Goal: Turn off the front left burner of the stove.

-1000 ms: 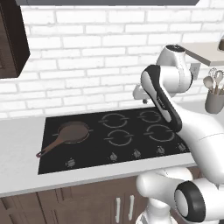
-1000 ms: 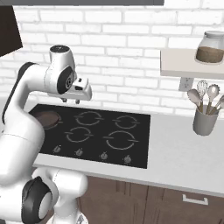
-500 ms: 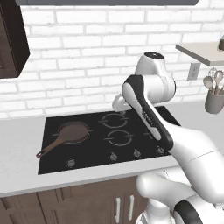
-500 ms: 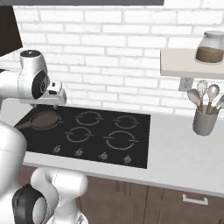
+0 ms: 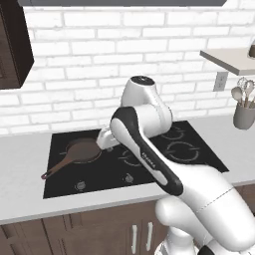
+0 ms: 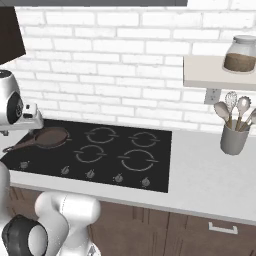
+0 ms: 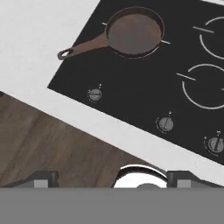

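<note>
The pale grey tabletop (image 6: 210, 175) runs along the white brick wall, and the stove (image 6: 155, 170) lies flat in it, a black glass rectangle with its long axis running left to right along the wall. Its row of small knobs sits along the near edge, facing the room. The front left burner (image 5: 83, 150) is at the stove's left end, apart from the other four rings, and a brown skillet (image 5: 79, 152) rests right on it; the skillet's handle (image 7: 81, 47) points out toward the stove's front left corner. From the hand view the leftmost knob (image 7: 94, 94) lies just in front of that burner. The jaws (image 7: 111, 177) hover above the tabletop's front edge, near that knob and not touching it, spread wide apart and holding nothing. Off to the right stands a grey utensil holder (image 6: 234, 138).
</note>
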Controlling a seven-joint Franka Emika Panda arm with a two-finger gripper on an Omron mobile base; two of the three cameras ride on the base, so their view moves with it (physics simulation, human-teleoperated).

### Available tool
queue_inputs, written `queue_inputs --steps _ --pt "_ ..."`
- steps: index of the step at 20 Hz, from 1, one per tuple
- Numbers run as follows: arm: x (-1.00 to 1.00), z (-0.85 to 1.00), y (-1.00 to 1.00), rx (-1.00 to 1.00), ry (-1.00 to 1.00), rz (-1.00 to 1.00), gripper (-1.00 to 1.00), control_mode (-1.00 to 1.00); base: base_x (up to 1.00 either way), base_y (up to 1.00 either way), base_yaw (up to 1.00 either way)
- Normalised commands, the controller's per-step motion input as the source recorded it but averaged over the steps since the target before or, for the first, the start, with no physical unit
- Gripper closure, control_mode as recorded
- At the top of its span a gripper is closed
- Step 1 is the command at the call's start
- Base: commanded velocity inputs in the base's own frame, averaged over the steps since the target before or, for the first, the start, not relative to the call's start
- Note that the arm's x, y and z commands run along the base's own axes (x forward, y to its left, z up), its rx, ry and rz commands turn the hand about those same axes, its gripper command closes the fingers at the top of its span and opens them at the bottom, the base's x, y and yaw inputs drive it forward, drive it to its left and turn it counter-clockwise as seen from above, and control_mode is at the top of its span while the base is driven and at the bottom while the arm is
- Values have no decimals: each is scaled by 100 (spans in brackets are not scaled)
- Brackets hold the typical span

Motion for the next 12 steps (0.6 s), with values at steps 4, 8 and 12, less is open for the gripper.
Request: queue_inputs --steps 4,8,12 --pt "-19 -23 99 0 7 24 -100 -100 0 0 0" --pt "-2 -51 76 0 2 33 -100 -100 0 0 0" --pt "0 -63 23 0 0 41 -100 -100 0 0 0"
